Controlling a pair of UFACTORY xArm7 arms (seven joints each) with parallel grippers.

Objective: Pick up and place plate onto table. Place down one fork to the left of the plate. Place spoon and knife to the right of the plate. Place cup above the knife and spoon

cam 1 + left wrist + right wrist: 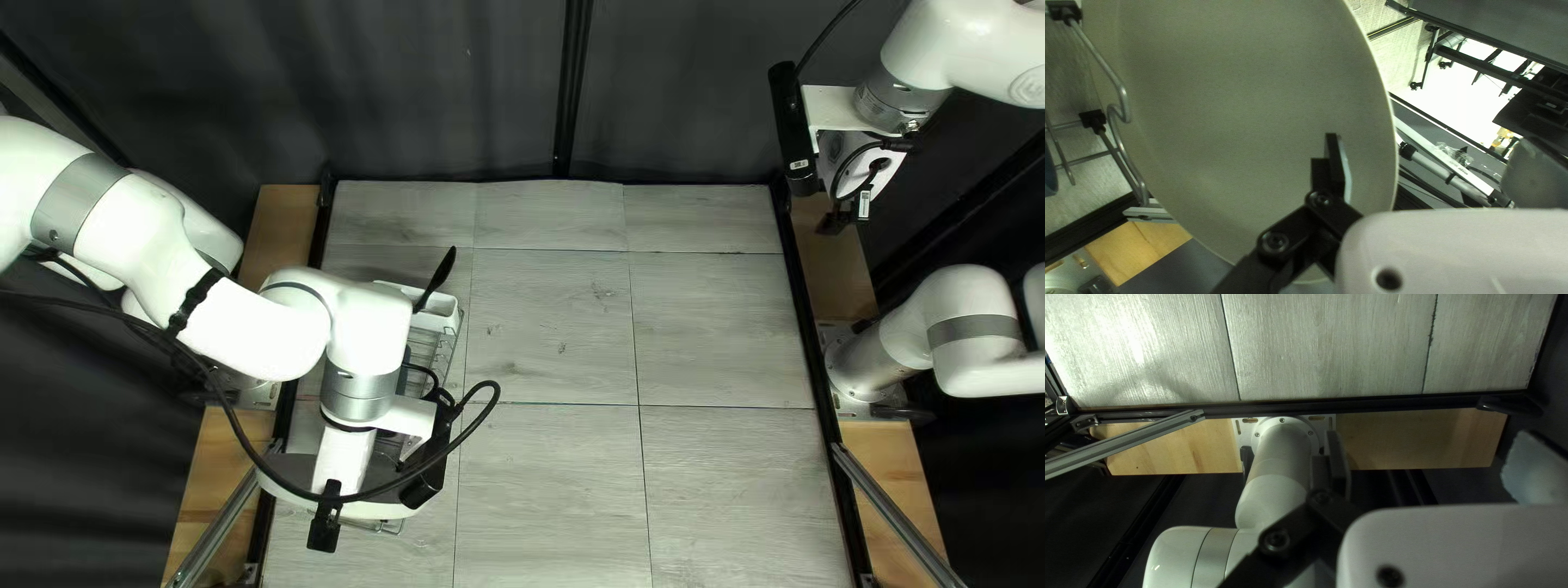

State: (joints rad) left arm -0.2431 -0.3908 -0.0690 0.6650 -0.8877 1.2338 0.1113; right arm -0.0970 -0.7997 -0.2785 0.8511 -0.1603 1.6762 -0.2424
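In the top left view my left gripper [324,530] points down over the front of the wire rack, partly hiding the tilted pale plate [285,468]. From the left wrist, the plate [1246,109] fills much of the space ahead, and its rim runs through the gap of my open left gripper [1426,155]; one finger overlaps the plate's face, the other stands apart beyond the rim. A black utensil [440,274] sticks up from a white holder [438,310] at the rack's back. My right gripper [836,221] hangs beyond the table's back right corner; its wrist view shows the gripper [1426,452] open and empty.
Wire rack [444,351] stands at the table's left side, largely under my left arm. Rack wires [1105,68] with black caps run beside the plate, and a blue item [1050,171] shows at their far side. A metal rail [1132,441] slants near my right arm's base.
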